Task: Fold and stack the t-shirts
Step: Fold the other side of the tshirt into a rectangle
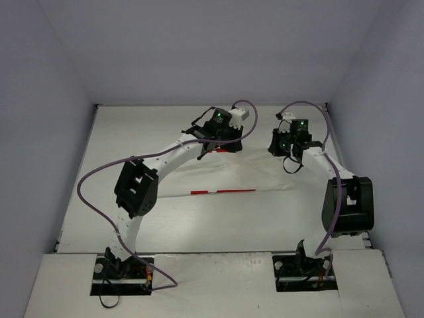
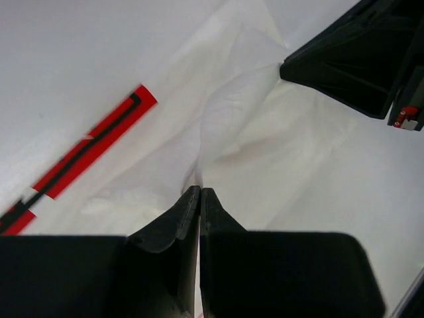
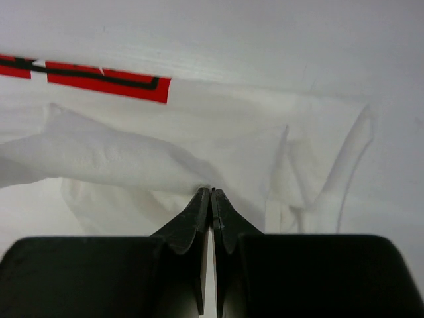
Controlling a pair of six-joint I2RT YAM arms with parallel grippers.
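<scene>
White table [image 1: 132, 132]; rumpled white t-shirt [image 3: 218, 126], red print strip [image 3: 109, 79] showing

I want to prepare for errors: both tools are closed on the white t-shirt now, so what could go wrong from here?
1. The left tool and the right tool each pinch only a thin ridge of the t-shirt at their very tips; the cloth may slip out when pulled.
2. In the left wrist view the right tool sits close by; the two could collide.
3. The cloth between them is wrinkled, so the fold may come out uneven.
</scene>
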